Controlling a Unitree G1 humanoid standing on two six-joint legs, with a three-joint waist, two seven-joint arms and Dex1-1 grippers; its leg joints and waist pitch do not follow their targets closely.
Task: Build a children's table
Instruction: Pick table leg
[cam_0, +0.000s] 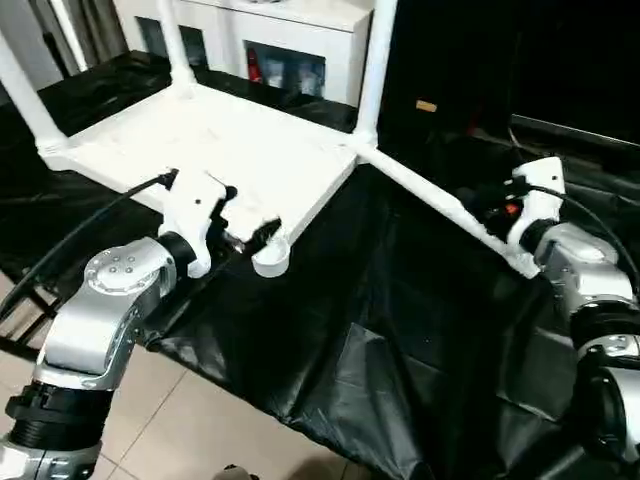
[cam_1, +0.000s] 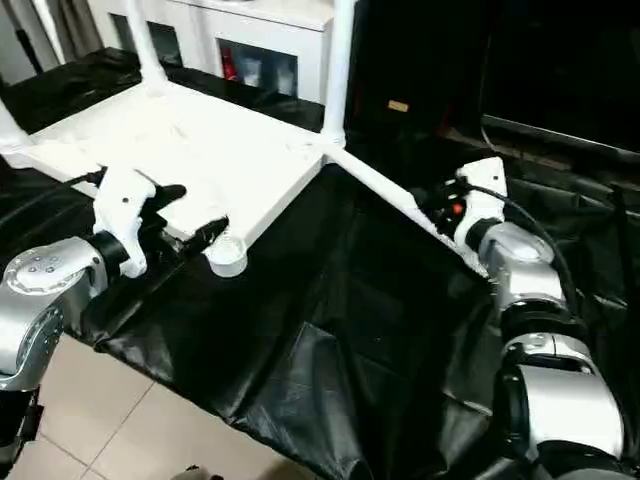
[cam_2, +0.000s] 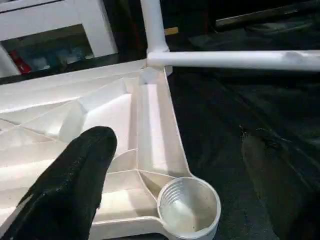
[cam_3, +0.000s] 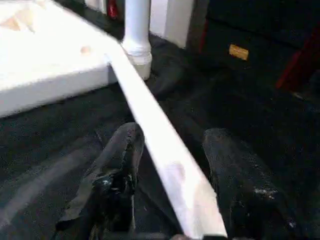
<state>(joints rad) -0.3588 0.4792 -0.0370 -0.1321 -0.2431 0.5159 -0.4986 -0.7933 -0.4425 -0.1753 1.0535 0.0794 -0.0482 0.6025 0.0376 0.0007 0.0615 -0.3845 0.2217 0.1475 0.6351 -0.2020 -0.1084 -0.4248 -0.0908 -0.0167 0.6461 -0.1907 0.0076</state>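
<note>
Reaching in from the near edge of the counter (cam_0: 330, 350), draped in black sheeting, we have our left hand (cam_0: 252, 236) at the tabletop (cam_0: 230, 140), which lies upside down with its ribbed underside up; its fingers (cam_2: 75, 185) stand apart, one over the ribs and one off the rim, with the empty corner socket (cam_2: 189, 207) just beside them; that socket has no leg yet. Our right hand (cam_3: 172, 187) has its two fingers spread either side of the loose leg (cam_0: 440, 205), which lies aslant with its far end up on the tabletop's corner; we judge the fingers not yet closed on it. Closing off-centre could roll the smooth tapered tube away; lifting it by one end could swing the far tip into the upright leg (cam_0: 372, 70) behind; the slick sheeting may let the tabletop slide if we push. Farther back stands a white cabinet (cam_0: 290, 50).
</note>
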